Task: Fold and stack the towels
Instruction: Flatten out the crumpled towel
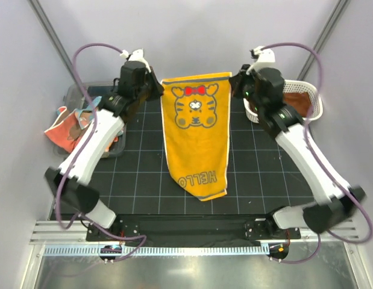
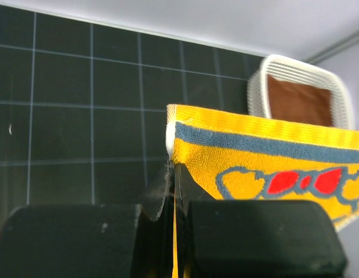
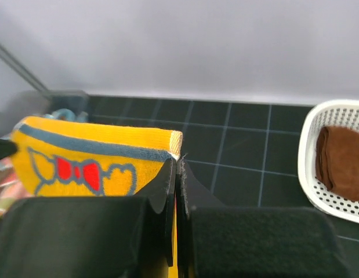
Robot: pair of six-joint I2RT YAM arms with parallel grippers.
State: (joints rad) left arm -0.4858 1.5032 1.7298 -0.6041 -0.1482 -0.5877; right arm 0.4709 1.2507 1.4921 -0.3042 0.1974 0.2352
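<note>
A black gridded mat (image 1: 144, 174) is the work surface. Over it the yellow tiger towel (image 1: 196, 132) hangs stretched (its lower end swinging above the mat), with the left gripper (image 1: 158, 90) and the right gripper (image 1: 235, 84) each clamped on a top corner. A rust-brown towel (image 1: 297, 103) lies in the white basket (image 1: 317, 110).

The left arm (image 1: 96, 141) hides much of the clear bin (image 1: 75, 93) at ten o'clock; its crumpled cloths (image 1: 65, 129), perhaps two, blur together.
</note>
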